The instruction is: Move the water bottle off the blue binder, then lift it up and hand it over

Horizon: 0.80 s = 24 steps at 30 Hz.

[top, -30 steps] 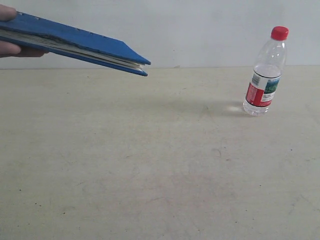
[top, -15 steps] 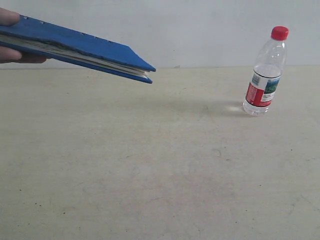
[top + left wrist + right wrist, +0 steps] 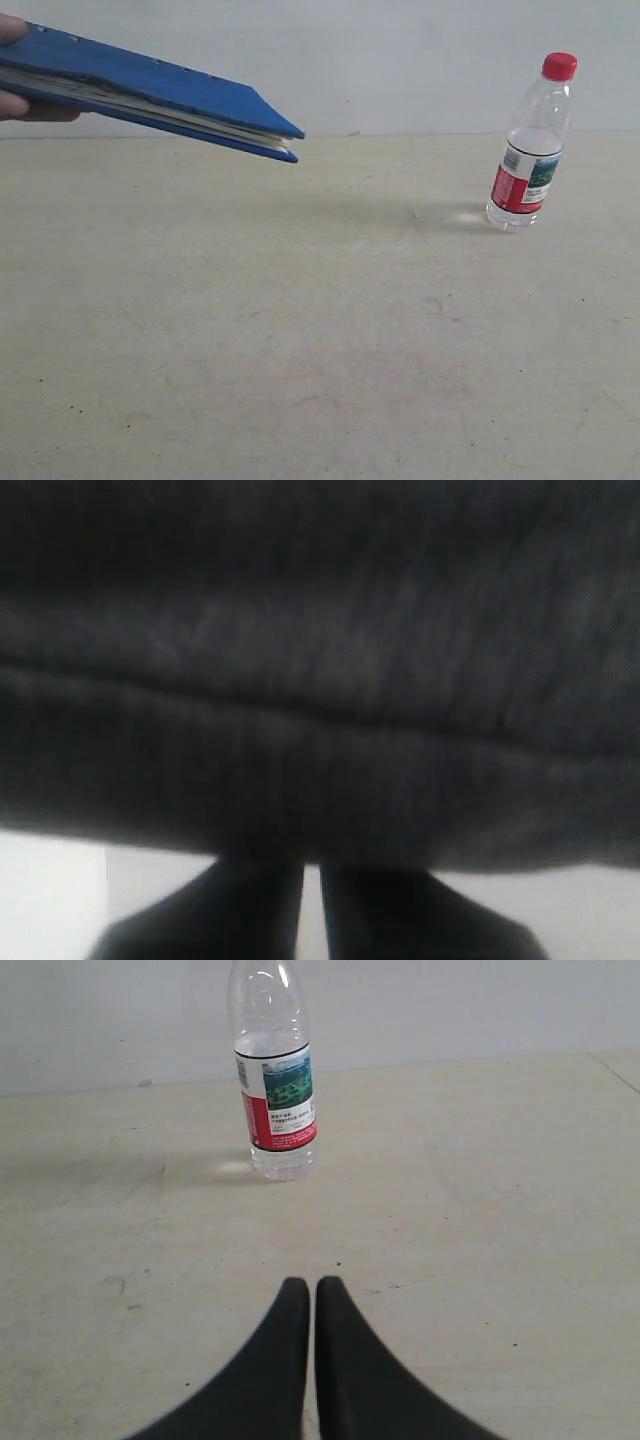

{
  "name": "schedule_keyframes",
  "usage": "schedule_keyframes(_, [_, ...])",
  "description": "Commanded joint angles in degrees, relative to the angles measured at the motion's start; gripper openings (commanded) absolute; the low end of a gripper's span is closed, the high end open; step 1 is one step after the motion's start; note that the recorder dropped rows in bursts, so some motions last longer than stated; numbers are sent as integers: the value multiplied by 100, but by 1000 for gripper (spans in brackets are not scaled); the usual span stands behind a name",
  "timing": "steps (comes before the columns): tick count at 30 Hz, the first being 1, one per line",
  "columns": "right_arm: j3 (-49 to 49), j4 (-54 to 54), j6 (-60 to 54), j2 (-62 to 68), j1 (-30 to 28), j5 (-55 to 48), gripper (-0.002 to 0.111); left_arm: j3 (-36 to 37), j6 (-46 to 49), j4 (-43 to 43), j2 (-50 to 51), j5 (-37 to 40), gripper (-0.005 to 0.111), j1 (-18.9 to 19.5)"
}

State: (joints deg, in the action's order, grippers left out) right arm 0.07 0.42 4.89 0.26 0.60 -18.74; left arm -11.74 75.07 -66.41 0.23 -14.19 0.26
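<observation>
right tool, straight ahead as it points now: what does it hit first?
Most likely the water bottle, upright and roughly in line with the right tool; depth is unclear.

Open table point(image 3: 300, 340) around upright bottle point(image 3: 530, 150)

Plain lab-style robot test bench, wide scuffed off-white tabletop point(image 3: 330, 340) flecked with small dark specks, blank pale grey wall point(image 3: 400, 60) directly behind it, even indoor light

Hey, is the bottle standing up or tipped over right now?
Upright. The bottle stands on its base on the table, red cap uppermost, well apart from the binder.
</observation>
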Motion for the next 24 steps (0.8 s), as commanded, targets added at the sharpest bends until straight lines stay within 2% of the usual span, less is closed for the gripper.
schedule_keyframes(1, [-7, -8, -33, -26, 10, 28, 0, 557, -5859, 3918, -23, 20, 5, 43])
schedule_keyframes(2, [-7, -8, -33, -26, 10, 28, 0, 766, -7069, 4411, -23, 94, 5, 43])
schedule_keyframes(4, [-7, -8, -33, -26, 10, 28, 0, 1174, -8315, 4983, -23, 315, 5, 43])
schedule_keyframes(5, [-7, -8, -33, -26, 10, 28, 0, 1174, -8387, 5077, -23, 522, 5, 57])
schedule_keyframes(8, [-7, -8, -33, -26, 10, 28, 0, 1174, -7930, 5197, -23, 2777, 5, 136])
schedule_keyframes(10, [-7, -8, -33, -26, 10, 28, 0, 1174, -7398, 5442, -23, 3929, 5, 135])
schedule_keyframes(21, [-7, 16, -37, -26, 10, 32, 0, 1174, -7430, 5302, -23, 3966, 5, 138])
schedule_keyframes(24, [-7, 16, -37, -26, 10, 32, 0, 1174, -7442, 5488, -23, 3365, 5, 138])
